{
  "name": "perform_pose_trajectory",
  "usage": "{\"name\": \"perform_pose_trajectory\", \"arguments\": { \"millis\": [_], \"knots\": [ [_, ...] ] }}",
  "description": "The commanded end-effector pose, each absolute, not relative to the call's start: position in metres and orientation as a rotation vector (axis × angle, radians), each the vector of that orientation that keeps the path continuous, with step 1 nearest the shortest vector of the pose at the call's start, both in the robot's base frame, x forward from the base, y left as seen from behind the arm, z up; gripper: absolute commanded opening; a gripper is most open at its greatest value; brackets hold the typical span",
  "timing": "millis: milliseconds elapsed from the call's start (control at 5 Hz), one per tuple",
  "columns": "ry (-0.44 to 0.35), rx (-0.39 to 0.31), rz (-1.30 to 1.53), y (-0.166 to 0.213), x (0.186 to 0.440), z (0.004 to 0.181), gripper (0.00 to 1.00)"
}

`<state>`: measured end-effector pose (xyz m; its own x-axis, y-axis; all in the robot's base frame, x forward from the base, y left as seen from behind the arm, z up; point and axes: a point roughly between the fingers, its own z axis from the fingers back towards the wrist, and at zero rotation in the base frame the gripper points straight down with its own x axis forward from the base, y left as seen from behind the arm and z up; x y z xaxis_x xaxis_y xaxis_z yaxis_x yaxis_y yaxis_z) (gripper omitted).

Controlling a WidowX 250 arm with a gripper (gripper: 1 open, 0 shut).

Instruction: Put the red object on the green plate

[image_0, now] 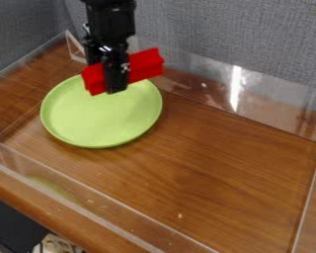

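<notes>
The red object [138,65], an elongated bright red block, hangs tilted in the air over the far part of the green plate [82,121]. My black gripper [112,81] comes down from the top of the view and is shut on the block's middle, its fingers crossing the block's front. The lime-green plate lies flat on the wooden table at the left, with nothing on it. The block does not touch the plate.
Clear acrylic walls [240,87] ring the wooden tabletop [213,168]. A grey fabric panel stands behind. A clear acrylic bracket stands near the back left corner behind the arm.
</notes>
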<state>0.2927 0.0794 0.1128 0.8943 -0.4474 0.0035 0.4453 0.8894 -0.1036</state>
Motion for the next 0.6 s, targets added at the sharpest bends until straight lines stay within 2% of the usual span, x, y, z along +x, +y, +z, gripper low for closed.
{"name": "perform_pose_trajectory", "arguments": {
  "millis": [0, 400],
  "knots": [
    [-0.014, -0.075, -0.388, 0.093, 0.296, 0.130, 0.00],
    [0.022, -0.082, -0.461, 0.100, 0.307, 0.099, 0.00]
  ]
}}
